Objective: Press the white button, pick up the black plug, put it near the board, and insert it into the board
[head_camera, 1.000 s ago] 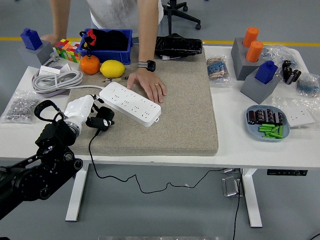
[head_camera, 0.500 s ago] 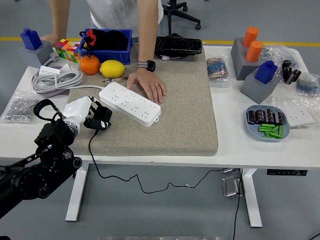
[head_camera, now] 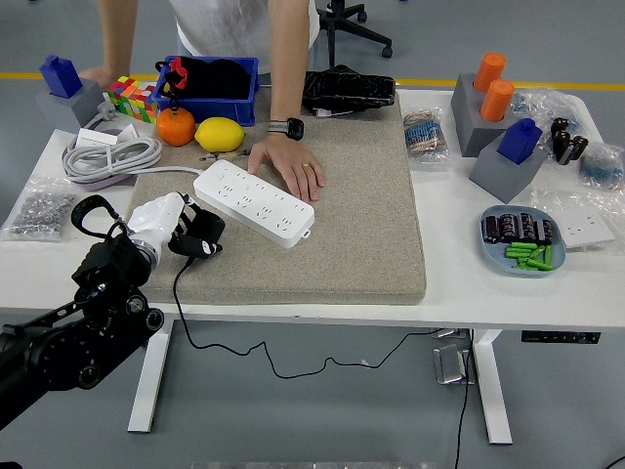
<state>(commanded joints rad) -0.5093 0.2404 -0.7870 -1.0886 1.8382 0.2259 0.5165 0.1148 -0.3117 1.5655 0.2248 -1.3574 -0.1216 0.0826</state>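
A white power strip [head_camera: 256,202] lies at an angle on the grey felt mat [head_camera: 342,234]. A person's hand [head_camera: 290,164] rests flat on the mat at the strip's far edge. My left hand [head_camera: 164,223], white with a black arm, is at the mat's left edge, its fingers curled around the black plug [head_camera: 200,233]. The plug is held just left of the strip's near end and does not touch it. Its black cable [head_camera: 186,322] hangs over the table's front edge. The right hand does not show.
An orange [head_camera: 176,126], a lemon [head_camera: 220,134], a coiled white cable [head_camera: 109,156] and a blue bin [head_camera: 210,88] sit behind my left hand. A blue dish of parts [head_camera: 522,241] and grey blocks [head_camera: 508,161] stand at the right.
My left hand with the plug has shifted slightly, first back left, then a little toward the strip again. The person's hand and the strip have stayed still.
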